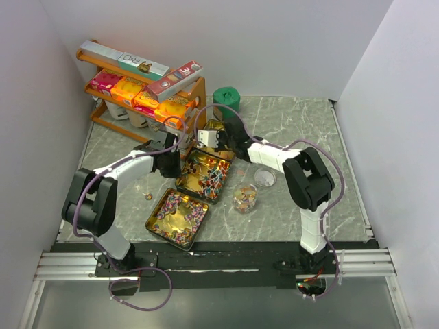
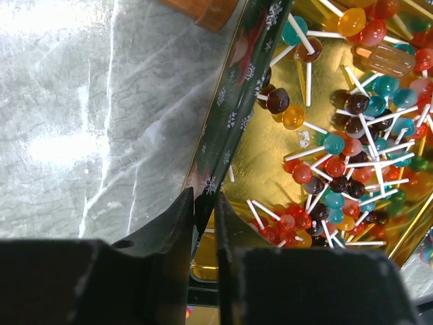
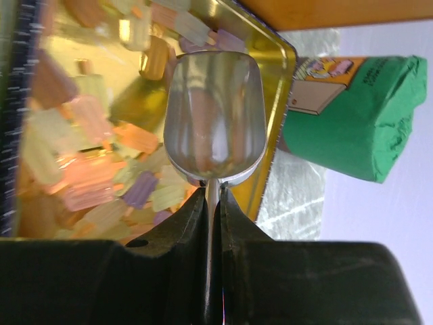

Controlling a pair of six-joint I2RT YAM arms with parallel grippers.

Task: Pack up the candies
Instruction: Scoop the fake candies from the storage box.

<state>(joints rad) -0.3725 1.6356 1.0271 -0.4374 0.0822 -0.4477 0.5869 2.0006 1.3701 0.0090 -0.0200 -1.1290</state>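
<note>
Right hand [image 3: 211,198], clamped on the scoop [image 3: 214,122], aims its bowl ahead over the candies [image 3: 88,183]; left hand [image 2: 204,203] seemingly pinches the tin [image 2: 230,115] wall.

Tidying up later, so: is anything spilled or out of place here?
One small candy lies loose on the table, just left of the front tin, outside every tin; it looks dropped. The red box atop the rack also sits tilted.
</note>
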